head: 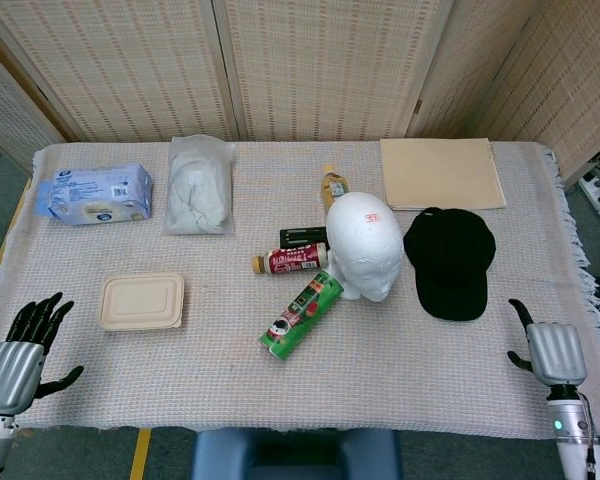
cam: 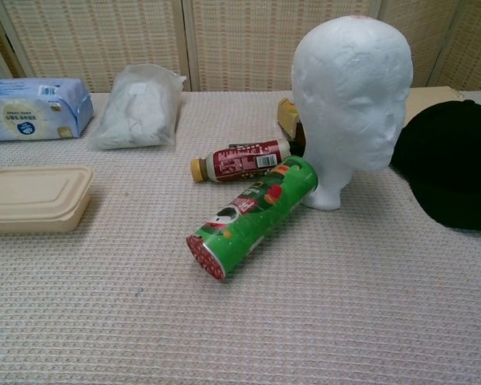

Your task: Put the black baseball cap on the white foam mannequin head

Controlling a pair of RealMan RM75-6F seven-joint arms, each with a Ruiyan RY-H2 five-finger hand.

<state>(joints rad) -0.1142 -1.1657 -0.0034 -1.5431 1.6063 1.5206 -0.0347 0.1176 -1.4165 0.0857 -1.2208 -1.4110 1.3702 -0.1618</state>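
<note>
The black baseball cap (head: 450,262) lies flat on the table just right of the white foam mannequin head (head: 365,245), which stands upright at the middle. The chest view shows the mannequin head (cam: 353,96) facing right and front, with the cap (cam: 457,164) beside it at the right edge. My right hand (head: 552,352) hovers at the table's front right edge, below the cap and apart from it, holding nothing. One finger and the thumb stick out; its other fingers are hidden behind its back. My left hand (head: 18,355) is at the front left corner, fingers spread and empty.
A green can (head: 302,314) lies against the mannequin's base, and a red bottle (head: 292,261) and a yellow bottle (head: 333,187) lie behind it. A beige lidded box (head: 142,301), a wipes pack (head: 93,193), a white bag (head: 200,184) and a tan folder (head: 442,173) are also on the table.
</note>
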